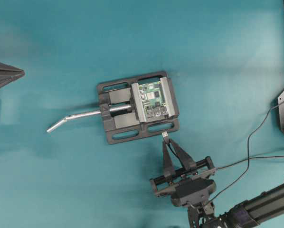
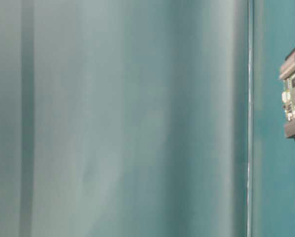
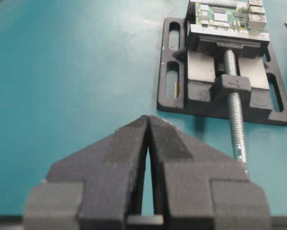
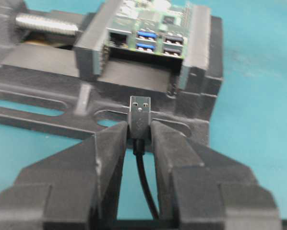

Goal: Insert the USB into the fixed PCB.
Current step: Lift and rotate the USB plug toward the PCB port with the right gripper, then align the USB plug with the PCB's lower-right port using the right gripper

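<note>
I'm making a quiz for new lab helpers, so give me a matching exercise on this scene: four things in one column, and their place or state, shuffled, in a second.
Things:
1. USB
2. fixed PCB
3. left gripper
4. vise handle

States:
A. shut, holding nothing
B. clamped between the grey jaws of the black vise
C. pinched in the right gripper, metal tip toward the board
D. sticks out sideways over the teal table

Pairs: 1-C, 2-B, 3-A, 4-D
</note>
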